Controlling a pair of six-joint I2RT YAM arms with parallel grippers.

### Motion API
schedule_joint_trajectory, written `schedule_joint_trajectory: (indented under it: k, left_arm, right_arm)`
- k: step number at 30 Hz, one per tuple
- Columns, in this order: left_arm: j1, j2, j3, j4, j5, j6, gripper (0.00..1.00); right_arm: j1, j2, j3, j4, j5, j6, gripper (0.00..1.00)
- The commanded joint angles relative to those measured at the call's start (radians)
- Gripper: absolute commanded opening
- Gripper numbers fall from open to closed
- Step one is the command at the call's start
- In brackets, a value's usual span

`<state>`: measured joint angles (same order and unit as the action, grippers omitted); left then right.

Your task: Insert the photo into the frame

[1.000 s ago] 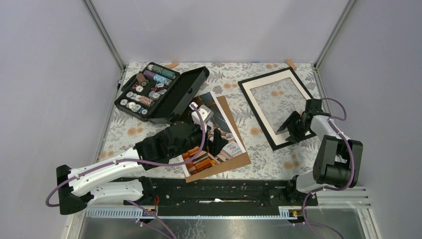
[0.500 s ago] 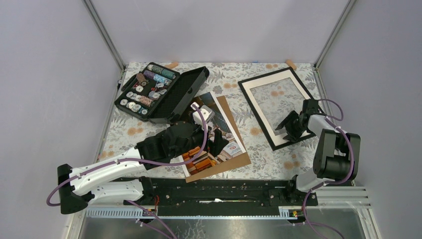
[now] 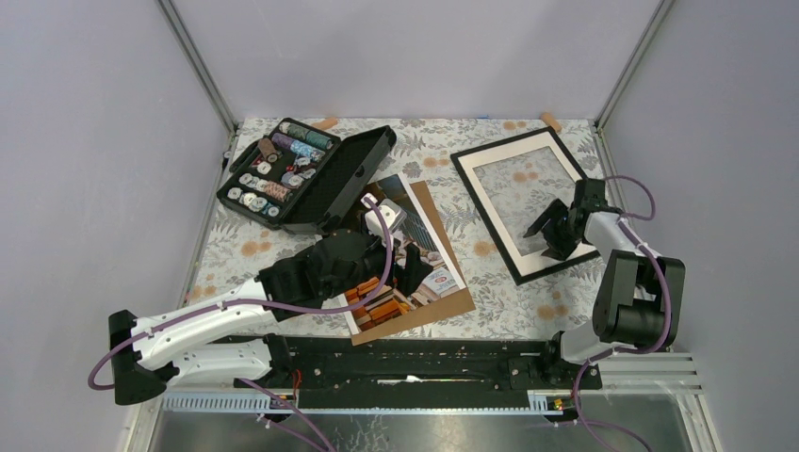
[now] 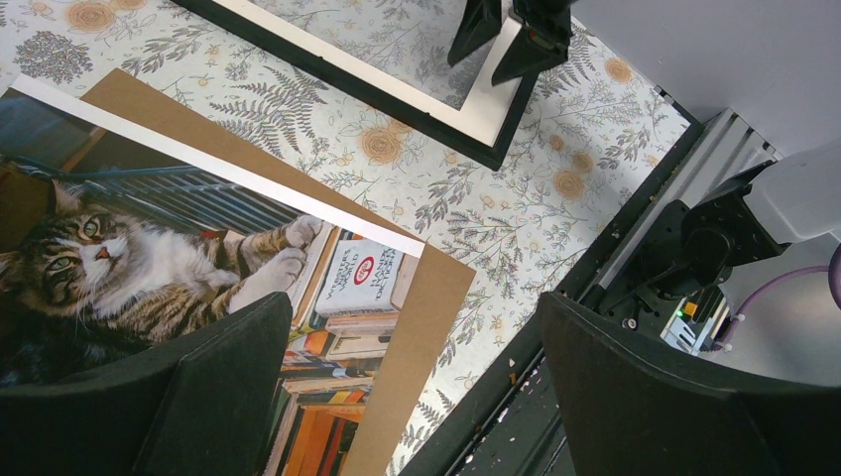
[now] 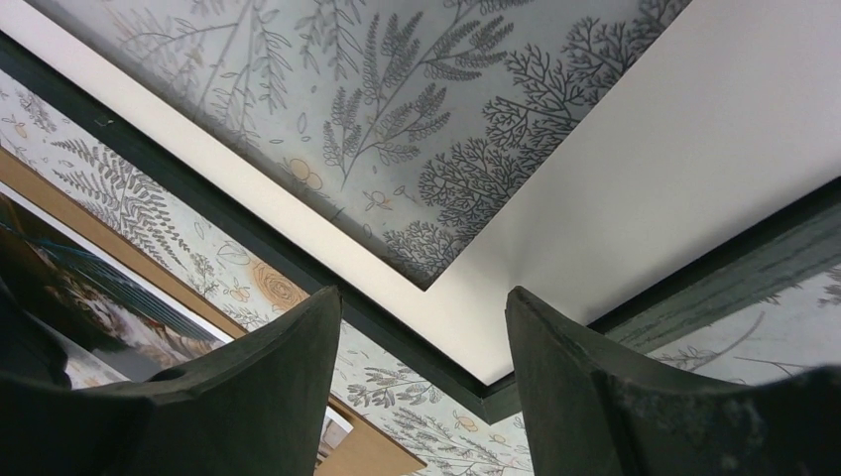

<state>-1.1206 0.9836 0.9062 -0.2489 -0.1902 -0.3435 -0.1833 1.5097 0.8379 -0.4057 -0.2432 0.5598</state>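
Right gripper (image 5: 421, 297), fingers parted and empty, is hovering over a corner of the thin black rectangular frame (image 5: 645, 178) with cream mat. Left gripper (image 4: 415, 302), spread wide, is hanging above the white-bordered paper cat photo (image 4: 149, 258) lying on brown board (image 4: 436, 290).

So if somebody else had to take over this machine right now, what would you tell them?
Left fingers: open, holding nothing, over the photo.
Right fingers: open, holding nothing, over a near corner of the frame.
The photo lies face up on the brown board, left of the frame and apart from it. The frame lies flat, its opening empty.
Done: nothing is in the frame yet.
Left: pick up the photo and lay it in the frame.
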Motion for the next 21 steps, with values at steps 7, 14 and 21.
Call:
schedule_joint_trajectory:
  k: [7, 14, 21]
  left_arm:
    - [-0.005, -0.011, 0.022, 0.015, -0.012, 0.014, 0.99]
    - [-0.005, -0.01, 0.022, 0.016, -0.01, 0.014, 0.99]
    - [-0.005, -0.01, 0.022, 0.014, -0.014, 0.014, 0.99]
  right_arm:
    - [0.029, -0.006, 0.024, 0.022, -0.012, -0.023, 0.75]
    - [0.035, 0.017, -0.028, 0.037, 0.008, -0.043, 0.76]
    - [-0.013, 0.003, 0.116, -0.031, 0.055, -0.065, 0.83]
